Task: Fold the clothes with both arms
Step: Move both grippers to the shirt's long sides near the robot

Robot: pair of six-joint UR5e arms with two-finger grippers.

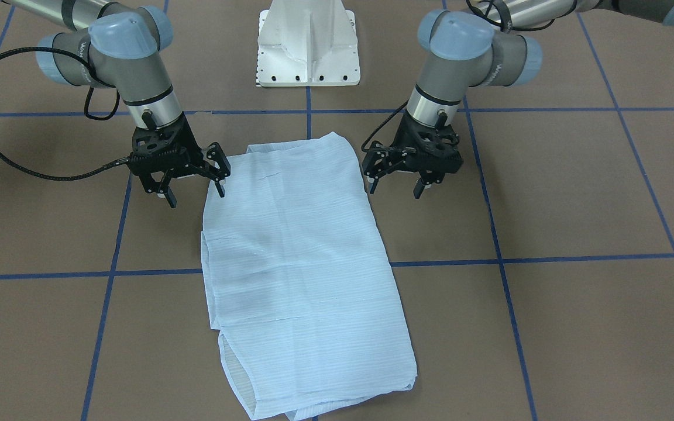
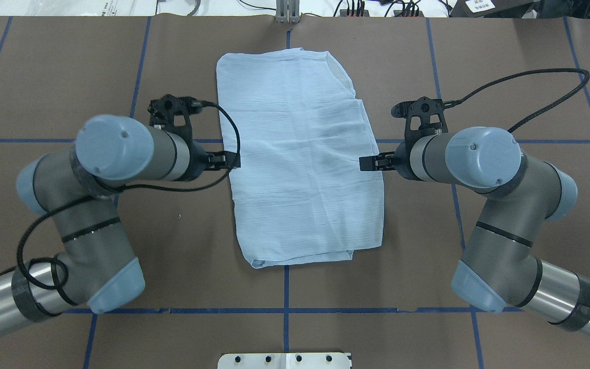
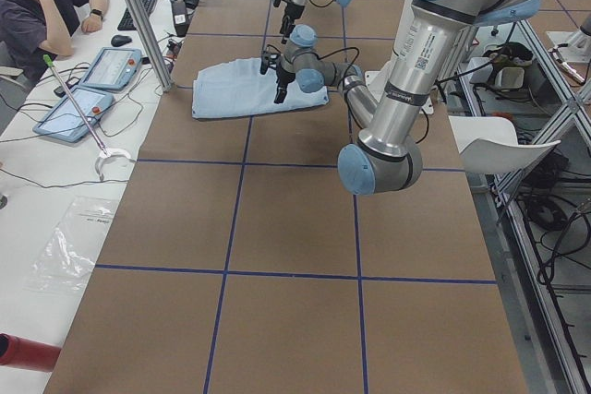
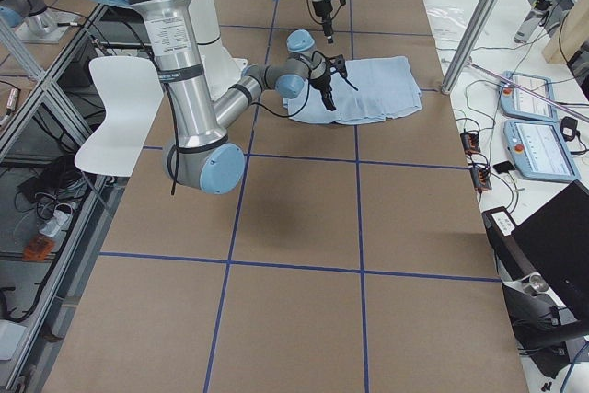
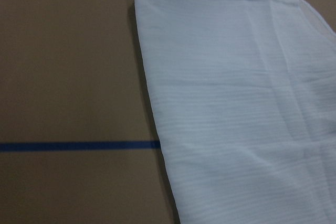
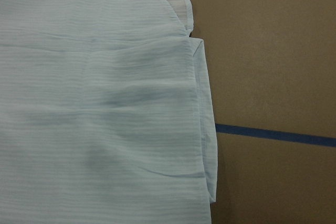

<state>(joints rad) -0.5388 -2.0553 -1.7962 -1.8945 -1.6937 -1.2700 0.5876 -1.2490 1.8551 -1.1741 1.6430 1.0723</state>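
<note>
While both arms lean in from either side, the shirt (image 1: 308, 263) lies flat in the middle of the table (image 1: 577, 193). It is folded into a long pale-blue panel that runs away from the white pedestal base (image 1: 308, 44) and crosses a blue tape line (image 1: 547, 258). The left gripper (image 1: 395, 188) hangs at one long edge, about halfway along its length, its jaws spread wide and holding nothing. Its inner finger is right at the cloth's edge and its outer finger is over bare table. The right gripper (image 1: 195, 196) mirrors it at the opposite edge, jaws just as wide and empty. Whether any finger actually touches the fabric, I cannot tell. A person (image 3: 42, 6) sits at a white desk (image 3: 37, 182) alongside the table.
</note>
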